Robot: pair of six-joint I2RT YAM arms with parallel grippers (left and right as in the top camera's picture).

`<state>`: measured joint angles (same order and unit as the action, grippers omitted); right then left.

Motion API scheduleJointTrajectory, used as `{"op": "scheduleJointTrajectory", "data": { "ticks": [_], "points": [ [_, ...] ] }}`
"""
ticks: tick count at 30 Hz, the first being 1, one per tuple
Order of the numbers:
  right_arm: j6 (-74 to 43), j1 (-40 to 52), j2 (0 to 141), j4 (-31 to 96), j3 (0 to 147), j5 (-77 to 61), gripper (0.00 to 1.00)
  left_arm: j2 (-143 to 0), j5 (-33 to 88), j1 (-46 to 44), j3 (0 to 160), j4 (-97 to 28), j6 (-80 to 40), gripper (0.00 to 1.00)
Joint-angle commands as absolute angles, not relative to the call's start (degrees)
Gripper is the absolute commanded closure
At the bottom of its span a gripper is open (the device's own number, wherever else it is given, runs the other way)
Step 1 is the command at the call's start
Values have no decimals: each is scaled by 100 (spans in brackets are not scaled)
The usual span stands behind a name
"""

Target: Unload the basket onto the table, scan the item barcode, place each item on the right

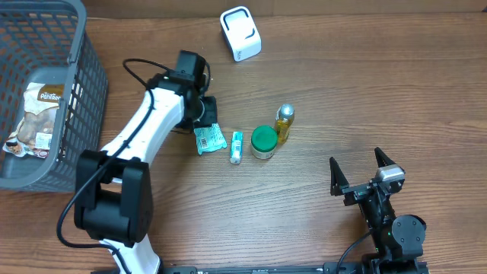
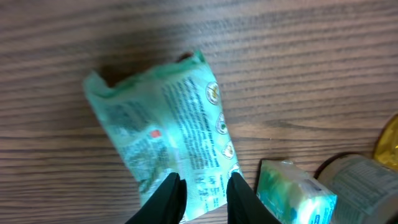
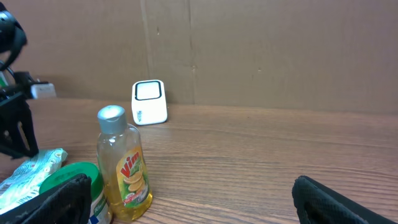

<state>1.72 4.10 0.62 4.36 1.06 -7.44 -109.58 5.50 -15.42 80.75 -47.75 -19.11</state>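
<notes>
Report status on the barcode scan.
Left end effector slightly open over green packet. Right end effector open, idle. White scanner far side, nothing between.

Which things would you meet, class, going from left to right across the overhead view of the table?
grey plastic mesh basket → crinkled green plastic packet → small green-and-white tube → round green-lidded jar → yellow dish-soap bottle with silver cap → black right tool

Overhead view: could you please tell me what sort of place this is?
Probably a mock checkout on a table: a white scanner, a grey basket, and a soap bottle.
</notes>
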Motion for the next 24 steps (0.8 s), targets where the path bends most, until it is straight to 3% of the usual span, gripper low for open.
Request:
{"op": "scheduleJointTrajectory", "data": {
  "ticks": [1, 12, 24],
  "points": [
    [196, 377, 16, 419, 45, -718, 0, -11218, 287, -1649, 8025, -4766, -2126, 78],
    [196, 377, 16, 419, 45, -718, 0, -12066, 99, -1691, 8025, -4884, -2182, 68],
    [196, 377, 16, 419, 45, -718, 0, -11312, -106, -1673, 8473, -5011, -2143, 64]
  ]
}}
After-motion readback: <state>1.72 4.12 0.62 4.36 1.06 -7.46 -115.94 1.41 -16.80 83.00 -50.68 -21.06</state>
